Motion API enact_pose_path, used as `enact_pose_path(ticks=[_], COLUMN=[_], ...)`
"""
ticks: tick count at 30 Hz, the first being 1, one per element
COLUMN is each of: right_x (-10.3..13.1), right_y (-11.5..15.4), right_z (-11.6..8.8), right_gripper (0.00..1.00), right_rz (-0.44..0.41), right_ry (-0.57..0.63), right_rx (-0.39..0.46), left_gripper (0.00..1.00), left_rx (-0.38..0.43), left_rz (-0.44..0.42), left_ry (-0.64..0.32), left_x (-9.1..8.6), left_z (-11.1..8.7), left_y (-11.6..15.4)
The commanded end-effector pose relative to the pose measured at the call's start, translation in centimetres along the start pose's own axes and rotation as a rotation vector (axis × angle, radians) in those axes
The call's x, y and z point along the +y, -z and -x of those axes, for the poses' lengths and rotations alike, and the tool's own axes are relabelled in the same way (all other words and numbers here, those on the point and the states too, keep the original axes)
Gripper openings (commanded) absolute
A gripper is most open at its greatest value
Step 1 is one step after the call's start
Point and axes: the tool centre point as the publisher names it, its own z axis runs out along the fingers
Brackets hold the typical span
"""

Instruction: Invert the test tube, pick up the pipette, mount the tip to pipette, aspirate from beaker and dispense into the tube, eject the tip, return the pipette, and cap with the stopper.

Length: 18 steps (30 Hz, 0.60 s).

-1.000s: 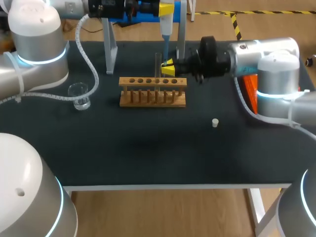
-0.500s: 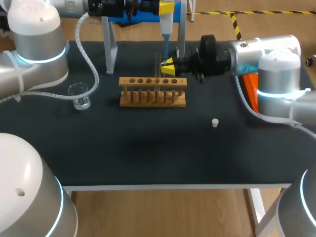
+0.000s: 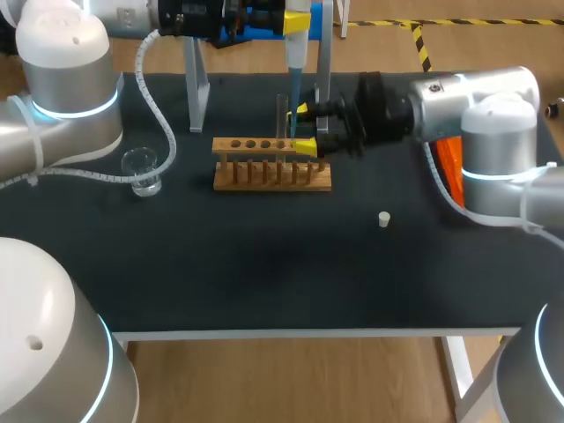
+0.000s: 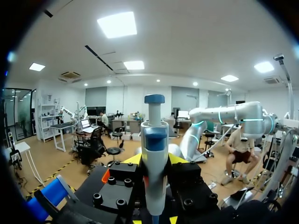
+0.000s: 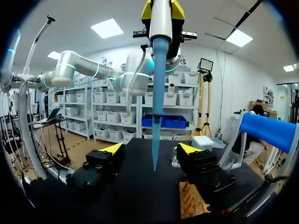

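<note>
Pipette [image 3: 293, 40] hangs upright over the back of the table [image 3: 264, 273], clamped in the left gripper [image 3: 296, 16]. The left wrist view gives what the head view does not: its white body and blue plunger cap rising between the gripping fingers. The right wrist view shows the long blue tip [image 5: 154, 121] tapering to a point between the fingers of the right gripper [image 5: 150, 149], which stand wide apart and touch nothing.

From overhead I count one test tube [image 3: 282, 115], clear and upright in the wooden rack [image 3: 264, 169], just ahead of those spread fingers. One glass beaker [image 3: 141, 169] sits well off to the left. One small white stopper [image 3: 384, 218] lies alone on the dark tabletop near the right arm.
</note>
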Motion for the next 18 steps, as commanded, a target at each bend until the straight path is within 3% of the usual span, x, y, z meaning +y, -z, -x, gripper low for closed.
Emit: enact_pose_path(ticks=[1, 18], right_x=[-1.2, -2.4], right_y=[0.5, 1.0], right_z=[-0.3, -0.6], right_gripper=[1.00, 1.00], right_rz=[-0.014, -0.034], right_ry=[-0.009, -0.017], right_rx=[-0.001, 0.003], left_gripper=[0.00, 0.00], left_rx=[0.001, 0.001], left_rz=[-0.003, -0.003], left_ry=[-0.002, -0.002], left_x=[0.0, 0.0], left_z=[0.0, 0.0], left_y=[0.0, 0.0])
